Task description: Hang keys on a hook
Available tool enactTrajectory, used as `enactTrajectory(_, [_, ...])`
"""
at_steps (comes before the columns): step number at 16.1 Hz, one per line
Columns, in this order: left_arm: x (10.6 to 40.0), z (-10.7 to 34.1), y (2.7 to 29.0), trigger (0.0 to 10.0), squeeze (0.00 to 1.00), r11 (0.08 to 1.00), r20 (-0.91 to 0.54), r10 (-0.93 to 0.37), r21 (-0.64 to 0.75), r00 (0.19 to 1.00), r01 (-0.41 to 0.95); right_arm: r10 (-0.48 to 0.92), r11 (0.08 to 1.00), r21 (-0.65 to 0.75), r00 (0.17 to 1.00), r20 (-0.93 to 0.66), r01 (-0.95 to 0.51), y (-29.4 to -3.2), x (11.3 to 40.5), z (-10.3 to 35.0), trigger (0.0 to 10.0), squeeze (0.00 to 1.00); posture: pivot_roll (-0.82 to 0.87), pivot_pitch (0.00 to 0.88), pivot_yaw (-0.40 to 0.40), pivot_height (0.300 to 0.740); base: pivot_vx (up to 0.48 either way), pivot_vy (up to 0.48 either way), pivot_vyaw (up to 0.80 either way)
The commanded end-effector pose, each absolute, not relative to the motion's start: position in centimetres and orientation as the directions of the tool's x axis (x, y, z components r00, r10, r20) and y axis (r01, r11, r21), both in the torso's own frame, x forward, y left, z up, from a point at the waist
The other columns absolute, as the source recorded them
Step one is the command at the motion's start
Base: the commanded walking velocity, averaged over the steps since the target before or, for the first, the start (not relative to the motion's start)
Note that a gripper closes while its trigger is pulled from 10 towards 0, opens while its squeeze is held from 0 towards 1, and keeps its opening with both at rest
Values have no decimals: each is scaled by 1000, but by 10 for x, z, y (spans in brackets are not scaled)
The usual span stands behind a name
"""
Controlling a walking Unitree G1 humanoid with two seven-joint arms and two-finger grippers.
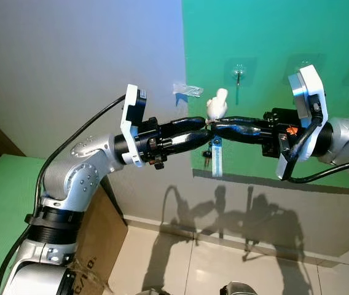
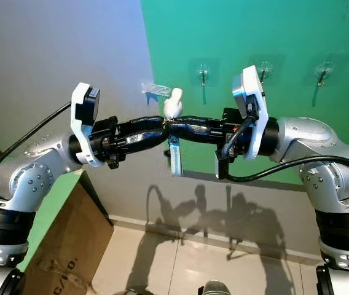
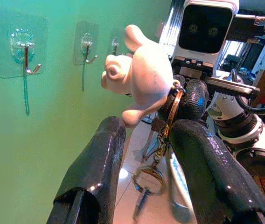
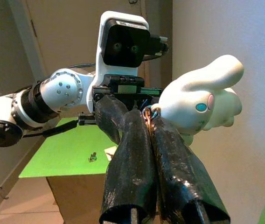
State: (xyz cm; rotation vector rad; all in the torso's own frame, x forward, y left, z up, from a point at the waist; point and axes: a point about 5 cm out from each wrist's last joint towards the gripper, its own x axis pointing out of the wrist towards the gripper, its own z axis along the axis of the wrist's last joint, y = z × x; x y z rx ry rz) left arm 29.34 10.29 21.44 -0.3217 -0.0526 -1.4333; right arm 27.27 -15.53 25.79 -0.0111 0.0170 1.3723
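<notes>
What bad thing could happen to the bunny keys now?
Both grippers meet at the key bunch with its white bunny charm in mid-air. The right gripper pinches near the ring while the left gripper sits open around it, so a poor handover might drop the keys to the floor. The hooks are further along the green wall, unreached.

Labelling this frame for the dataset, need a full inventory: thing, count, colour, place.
White smooth figure keychain: one, white, between both grippers' fingertips; key ring, keys and blue tag hang below.
Clear adhesive wall hooks: three, clear pads with metal hooks, in a row on the green wall panel.
Clear plastic scrap: one, on the wall beside the panel's edge.
Brown cardboard box: one, on the floor, lower left.
Left gripper: black fingers, open around the ring.
Right gripper: black fingers, shut on the keychain.
</notes>
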Motion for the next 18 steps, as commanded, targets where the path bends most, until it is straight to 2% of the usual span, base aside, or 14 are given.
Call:
enactTrajectory(1, [295, 220, 103, 10000, 0, 99, 235, -962, -164, 136, 982, 987, 159, -5, 159, -22, -987, -149, 268, 259, 0, 0, -294, 12, 136, 736, 0, 0, 0])
enactTrajectory(5, [296, 223, 103, 10000, 0, 86, 246, -961, -166, 126, 982, 987, 157, -5, 157, -21, -988, -149, 268, 258, 0, 0, -293, 11, 136, 736, 0, 0, 0])
enactTrajectory(6, [295, 222, 102, 2824, 0, 73, 249, -962, -174, 115, 982, 987, 157, -4, 157, -19, -988, -149, 269, 259, 0, 0, -292, 12, 136, 736, 0, 0, 0])
enactTrajectory(7, [294, 222, 102, 0, 0, 63, 250, -962, -178, 107, 982, 988, 156, -4, 156, -18, -988, -149, 269, 259, 0, 0, -292, 12, 136, 736, 0, 0, 0])
enactTrajectory(18, [288, 223, 101, 0, 0, -7, 273, -961, -178, 43, 984, 989, 147, -1, 147, -15, -989, -146, 268, 260, 0, 0, -290, 22, 130, 736, 0, 0, 0])
